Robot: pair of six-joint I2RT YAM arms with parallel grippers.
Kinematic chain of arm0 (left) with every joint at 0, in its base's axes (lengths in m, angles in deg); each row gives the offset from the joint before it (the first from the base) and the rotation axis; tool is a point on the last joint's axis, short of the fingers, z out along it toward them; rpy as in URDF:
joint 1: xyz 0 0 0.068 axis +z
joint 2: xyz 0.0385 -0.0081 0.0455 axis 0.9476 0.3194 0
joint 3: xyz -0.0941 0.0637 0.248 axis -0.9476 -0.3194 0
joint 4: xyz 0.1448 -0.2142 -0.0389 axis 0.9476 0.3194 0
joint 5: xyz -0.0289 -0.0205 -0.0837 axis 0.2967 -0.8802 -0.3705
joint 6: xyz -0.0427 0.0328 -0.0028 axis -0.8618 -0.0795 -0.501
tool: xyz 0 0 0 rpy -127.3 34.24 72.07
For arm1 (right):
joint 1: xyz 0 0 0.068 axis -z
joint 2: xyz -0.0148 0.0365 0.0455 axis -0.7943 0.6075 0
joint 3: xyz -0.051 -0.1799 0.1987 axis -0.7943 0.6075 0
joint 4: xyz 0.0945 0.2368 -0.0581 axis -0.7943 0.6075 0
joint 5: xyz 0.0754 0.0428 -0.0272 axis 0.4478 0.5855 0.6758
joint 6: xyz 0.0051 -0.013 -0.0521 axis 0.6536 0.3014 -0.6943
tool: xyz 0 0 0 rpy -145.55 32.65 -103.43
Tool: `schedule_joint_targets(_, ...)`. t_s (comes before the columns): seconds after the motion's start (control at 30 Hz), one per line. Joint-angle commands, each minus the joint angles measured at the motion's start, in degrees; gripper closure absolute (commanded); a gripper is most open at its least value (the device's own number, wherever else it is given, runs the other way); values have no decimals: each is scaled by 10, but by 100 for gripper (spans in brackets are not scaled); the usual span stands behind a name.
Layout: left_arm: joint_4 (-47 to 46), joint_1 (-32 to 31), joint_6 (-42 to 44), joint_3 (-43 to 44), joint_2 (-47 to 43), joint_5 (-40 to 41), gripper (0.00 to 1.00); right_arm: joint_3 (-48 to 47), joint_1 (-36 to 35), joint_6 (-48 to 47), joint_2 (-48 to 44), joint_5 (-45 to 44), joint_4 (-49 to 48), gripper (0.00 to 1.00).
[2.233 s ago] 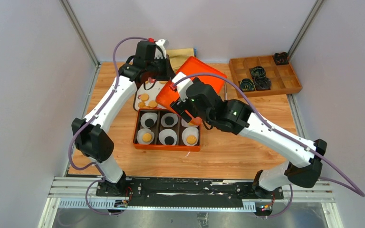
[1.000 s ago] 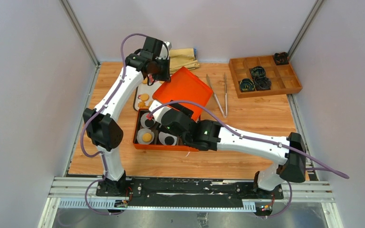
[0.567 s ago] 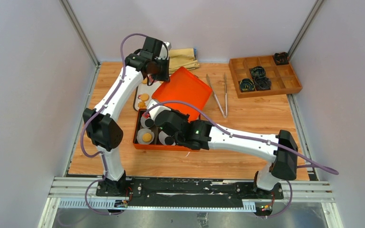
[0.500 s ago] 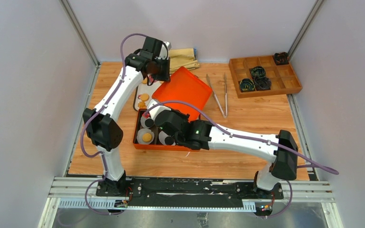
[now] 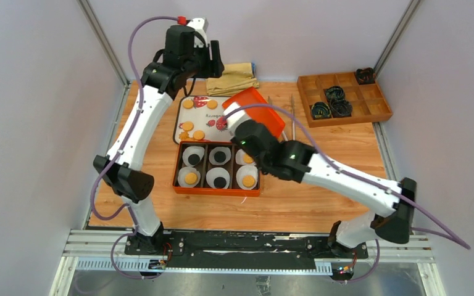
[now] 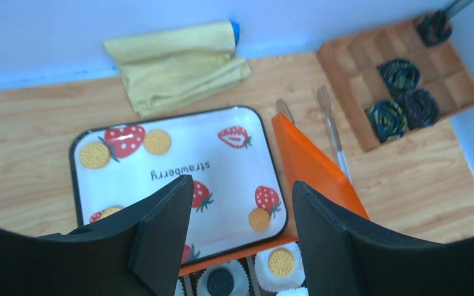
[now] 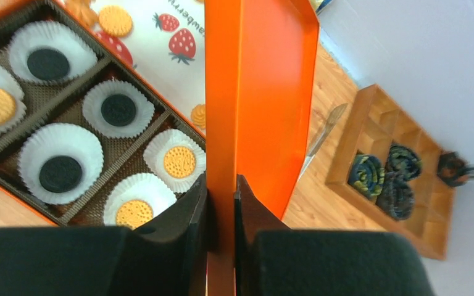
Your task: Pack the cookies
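An orange box (image 5: 216, 192) holds six white liners, each with a cookie: golden ones (image 5: 190, 178) and black ones (image 5: 220, 182). More golden cookies (image 5: 187, 126) lie on the strawberry plate (image 5: 205, 117) behind it. My right gripper (image 7: 221, 185) is shut on the edge of the orange lid (image 7: 265, 92), which stands tilted on edge above the box's right end. The same lid (image 5: 256, 110) shows behind the right gripper (image 5: 233, 118) from above. My left gripper (image 6: 241, 185) hangs open and empty high over the plate (image 6: 234, 166), and is up near the back wall (image 5: 212, 60).
A folded yellow cloth (image 5: 237, 75) lies at the back wall. Metal tongs (image 5: 292, 120) rest right of the lid. A wooden divided tray (image 5: 344, 98) with dark coiled items sits at the back right. Walls close in on both sides.
My right gripper shut on the lid's edge. The left arm rose toward the back and its gripper opened.
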Motion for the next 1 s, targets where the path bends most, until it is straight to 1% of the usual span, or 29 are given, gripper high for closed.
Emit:
schedule_joint_targets(0.0,-94,-1,-8,-53,-99,57,33,-2,96,110,-111,135,3,100)
schedule_joint_targets(0.1,-143,-1,-14,-147,-165,80,32,10,206,200,-171,311,-27,100)
schedule_joint_targets(0.13,-159,-1,-15,-180,-185,85,31,15,240,226,-188,359,-42,100)
schedule_joint_targets(0.2,-178,-1,-17,-232,-217,87,31,25,293,274,-204,480,-78,100)
schedule_joint_targets(0.27,-185,-1,-19,-274,-240,91,31,42,331,328,-213,545,-121,100)
schedule_joint_targets(0.33,-199,-1,-25,-328,-263,100,31,66,371,405,-219,604,-176,100)
schedule_joint_targets(0.4,-216,-1,-31,-373,-285,105,31,104,400,482,-222,660,-260,100)
schedule_joint_targets(0.47,-229,-1,-37,-410,-308,112,31,154,425,575,-220,708,-365,100)
schedule_joint_targets(0.5,-230,-1,-43,-426,-316,122,32,182,437,631,-214,728,-441,100)
schedule_joint_targets(0.53,-227,-1,-48,-438,-326,135,32,214,448,687,-209,743,-486,100)
schedule_joint_targets(0.57,-225,-1,-52,-448,-336,150,32,244,459,740,-197,752,-570,100)
schedule_joint_targets(0.63,-221,-1,-51,-460,-358,173,32,306,476,838,-169,767,-691,100)
schedule_joint_targets(0.7,-210,-1,-41,-459,-373,184,32,373,486,936,-128,768,-827,100)
schedule_joint_targets(0.8,-183,-1,-30,-446,-381,192,32,413,486,1058,-45,769,-1006,100)
schedule_joint_targets(0.9,-171,-1,-30,-452,-388,188,32,433,474,1137,36,763,-1141,100)
schedule_joint_targets(0.97,-171,-1,-33,-465,-393,184,33,449,458,1146,67,759,-1163,100)
